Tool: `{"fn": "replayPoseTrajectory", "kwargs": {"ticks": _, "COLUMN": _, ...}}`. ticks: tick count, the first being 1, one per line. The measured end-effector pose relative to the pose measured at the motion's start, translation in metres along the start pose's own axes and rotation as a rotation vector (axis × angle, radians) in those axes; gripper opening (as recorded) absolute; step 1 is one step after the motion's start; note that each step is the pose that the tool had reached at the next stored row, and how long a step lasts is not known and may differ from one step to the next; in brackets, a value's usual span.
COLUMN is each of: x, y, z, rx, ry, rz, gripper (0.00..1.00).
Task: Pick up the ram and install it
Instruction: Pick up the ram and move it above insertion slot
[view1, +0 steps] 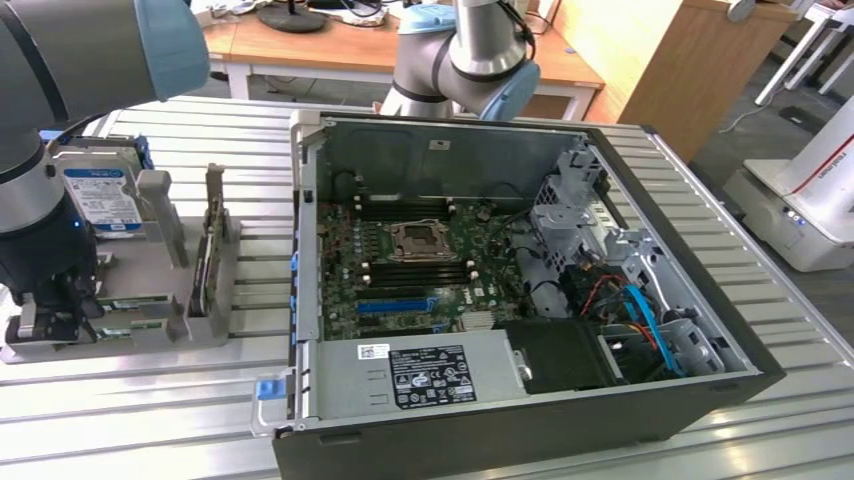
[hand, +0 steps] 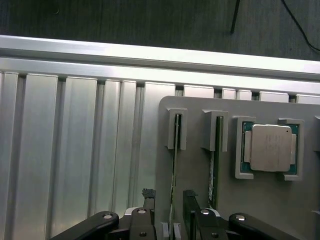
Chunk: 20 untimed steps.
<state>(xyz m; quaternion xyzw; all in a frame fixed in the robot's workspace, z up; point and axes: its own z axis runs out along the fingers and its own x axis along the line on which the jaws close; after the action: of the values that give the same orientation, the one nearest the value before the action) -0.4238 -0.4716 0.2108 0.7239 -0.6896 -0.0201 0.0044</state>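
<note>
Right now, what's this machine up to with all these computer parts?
A robot arm holds its claw open around a green ram stick standing on edge in a grey holder, not gripping it yet. A second stick and a processor chip sit alongside. An opened computer case stands on the table nearby.

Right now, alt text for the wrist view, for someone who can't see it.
The open pincer straddles a ram stick standing on edge in a grey holder. A second stick and a square silver processor sit in the same holder, on a slatted metal table.
</note>
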Motion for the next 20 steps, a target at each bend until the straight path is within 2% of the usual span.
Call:
{"fn": "replayPoseTrajectory", "kwargs": {"ticks": 16, "x": 0.002, "y": -0.0128, "z": 0.0009, "rx": -0.0002, "ry": -0.0016, "rz": 0.000, "gripper": 0.36}}
{"fn": "replayPoseTrajectory", "kwargs": {"ticks": 20, "x": 0.003, "y": -0.0131, "z": 0.0011, "rx": -0.0003, "ry": -0.0021, "rz": 0.000, "gripper": 0.36}}
